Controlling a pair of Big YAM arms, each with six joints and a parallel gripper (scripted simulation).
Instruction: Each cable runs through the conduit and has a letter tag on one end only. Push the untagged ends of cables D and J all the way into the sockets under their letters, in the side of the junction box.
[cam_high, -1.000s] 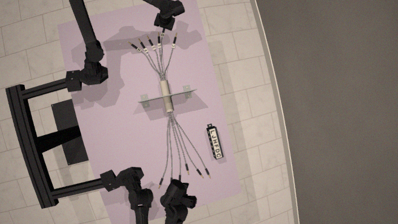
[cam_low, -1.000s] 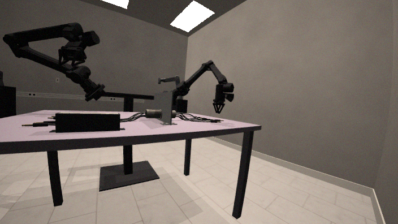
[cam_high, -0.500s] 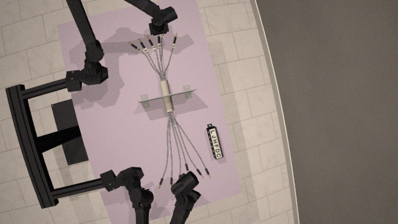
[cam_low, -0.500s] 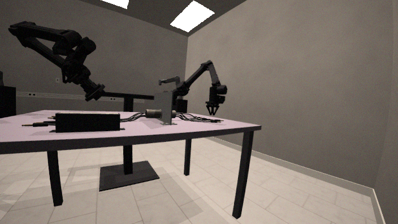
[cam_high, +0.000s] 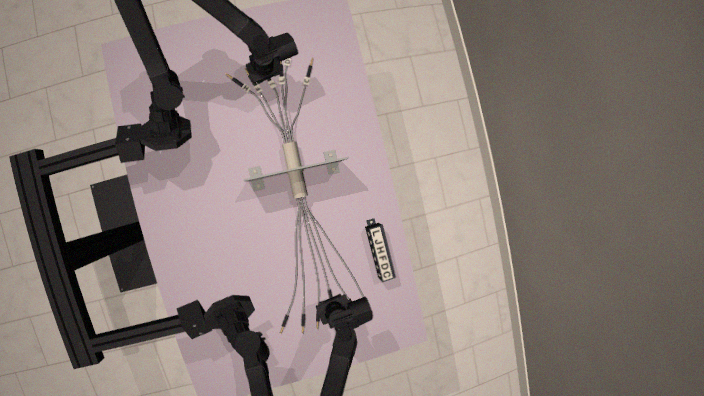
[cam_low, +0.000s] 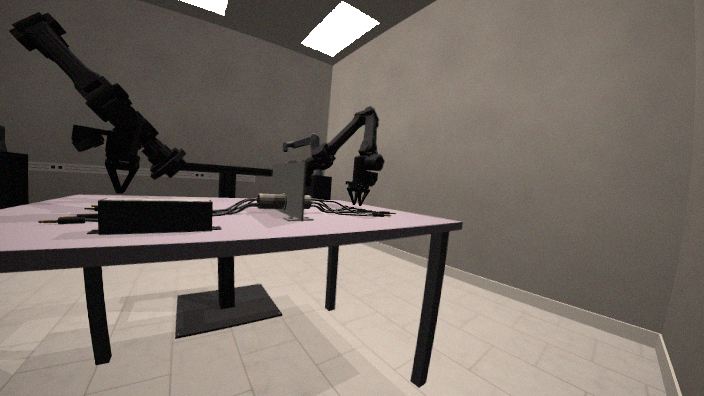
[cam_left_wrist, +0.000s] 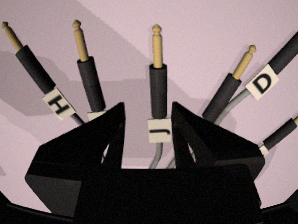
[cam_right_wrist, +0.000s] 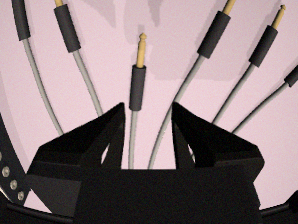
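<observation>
Several grey cables run through the conduit (cam_high: 295, 170). Their tagged ends fan out at the far side, and in the left wrist view I read the tags H (cam_left_wrist: 59, 104), J (cam_left_wrist: 160, 129) and D (cam_left_wrist: 264, 84). My left gripper (cam_left_wrist: 148, 109) hovers over them with its fingers partly apart. The J cable shows in the gap, and the fingers do not touch it. My right gripper (cam_right_wrist: 148, 110) hovers over the untagged plugs with its fingers also apart. One plug (cam_right_wrist: 137, 86) shows in its gap, untouched. The junction box (cam_high: 380, 252) is marked L J H F D C.
A metal bracket (cam_high: 296, 169) holds the conduit level across the mat's middle. The junction box also shows in the exterior view (cam_low: 155, 216) near the table's front edge. Three loose plugs (cam_high: 301, 324) lie left of my right gripper (cam_high: 345, 310).
</observation>
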